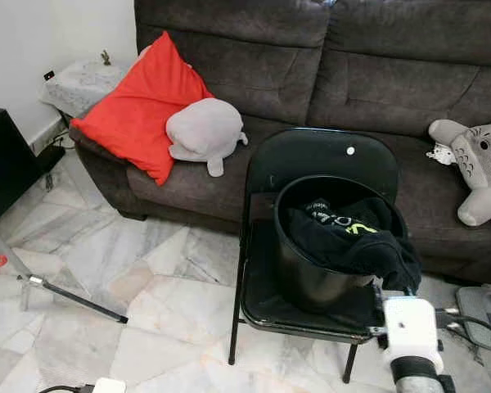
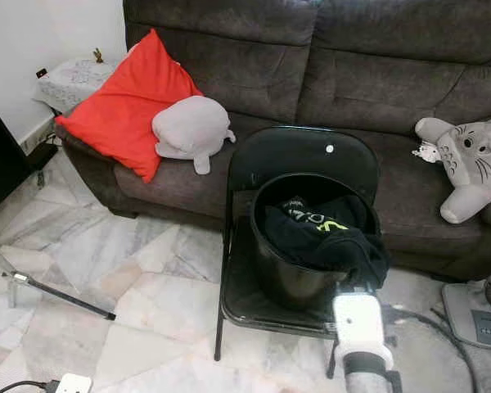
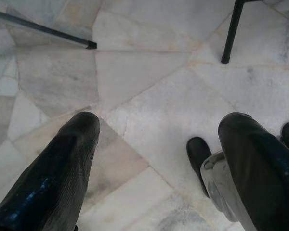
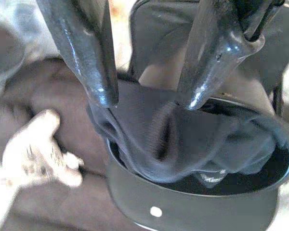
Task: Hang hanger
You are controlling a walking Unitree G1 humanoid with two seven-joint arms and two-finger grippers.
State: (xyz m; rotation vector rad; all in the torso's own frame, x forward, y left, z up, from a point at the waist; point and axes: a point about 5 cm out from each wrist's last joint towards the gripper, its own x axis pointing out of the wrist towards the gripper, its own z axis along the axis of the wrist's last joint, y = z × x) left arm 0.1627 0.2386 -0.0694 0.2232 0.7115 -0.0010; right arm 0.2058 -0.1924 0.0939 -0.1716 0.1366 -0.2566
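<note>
A black bucket stands on the seat of a black folding chair. A black garment with white and green print lies in it and drapes over the rim. In the right wrist view my right gripper is open, its fingertips right at a raised fold of the garment; I cannot tell whether they touch. My right wrist shows white at the bucket's near right side. My left gripper hangs open over the marble floor.
A dark brown sofa stands behind the chair with a red cushion, a grey plush and a grey cat plush. A stand's metal leg crosses the floor at left. A black cabinet is far left.
</note>
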